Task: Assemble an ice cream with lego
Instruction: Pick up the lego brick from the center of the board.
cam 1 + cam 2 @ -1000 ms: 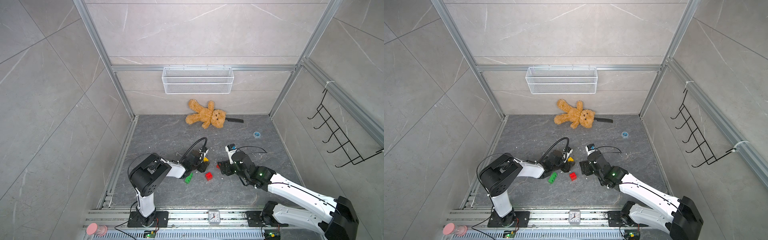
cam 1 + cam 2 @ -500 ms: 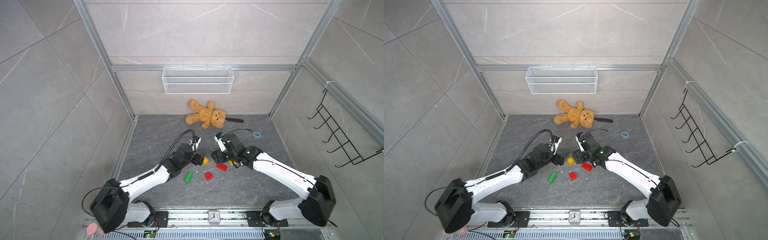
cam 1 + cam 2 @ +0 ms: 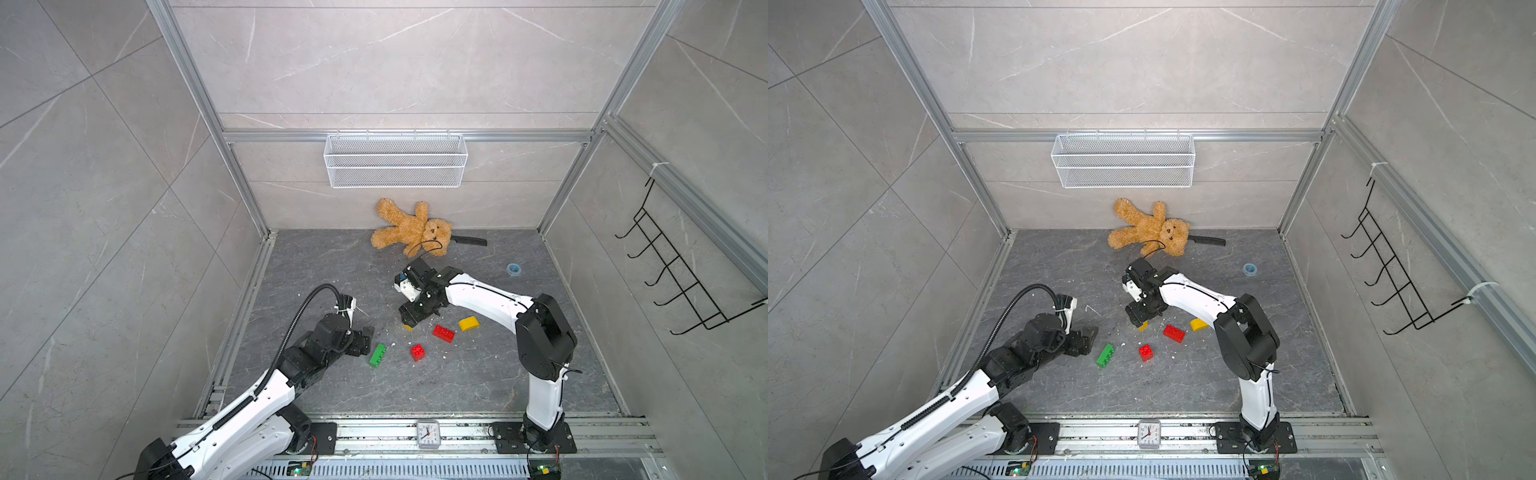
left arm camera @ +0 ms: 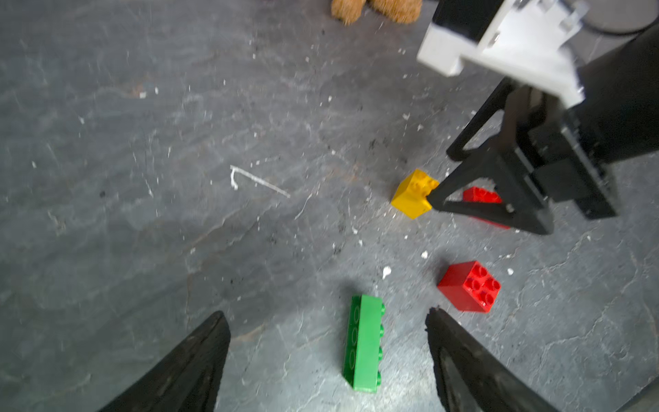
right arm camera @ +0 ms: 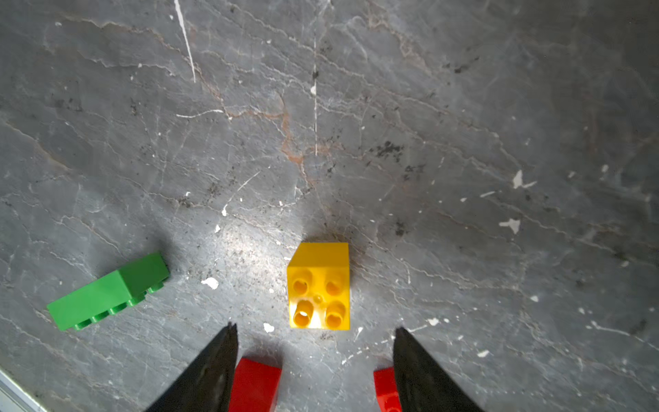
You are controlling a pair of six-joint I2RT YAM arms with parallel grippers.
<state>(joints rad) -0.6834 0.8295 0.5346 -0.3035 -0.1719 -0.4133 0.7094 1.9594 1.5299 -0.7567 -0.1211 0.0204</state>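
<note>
Five lego bricks lie loose and apart on the grey floor; no ice cream is in view. In both top views they are a green brick (image 3: pixel 377 355) (image 3: pixel 1105 355), a small red one (image 3: pixel 417 352), a longer red one (image 3: pixel 444 333), a round-topped yellow one (image 3: pixel 468 323) and a small yellow one (image 3: pixel 408 328). My left gripper (image 3: pixel 365 340) (image 4: pixel 326 314) is open, with the green brick (image 4: pixel 363 344) on the floor between its fingers, untouched. My right gripper (image 3: pixel 411 318) (image 5: pixel 315 328) is open just behind the small yellow brick (image 5: pixel 318 285), holding nothing.
A brown teddy bear (image 3: pixel 409 232) lies against the back wall over a black handle (image 3: pixel 469 240). A blue ring (image 3: pixel 514 269) sits at the right. A wire basket (image 3: pixel 395 166) hangs on the back wall, and a hook rack (image 3: pixel 685 286) on the right wall. A clock (image 3: pixel 428 433) stands on the front rail.
My left gripper has opened wide and drawn back from the small yellow brick to the green one. My right gripper has slid left to the small yellow brick, its jaws narrowing a little.
</note>
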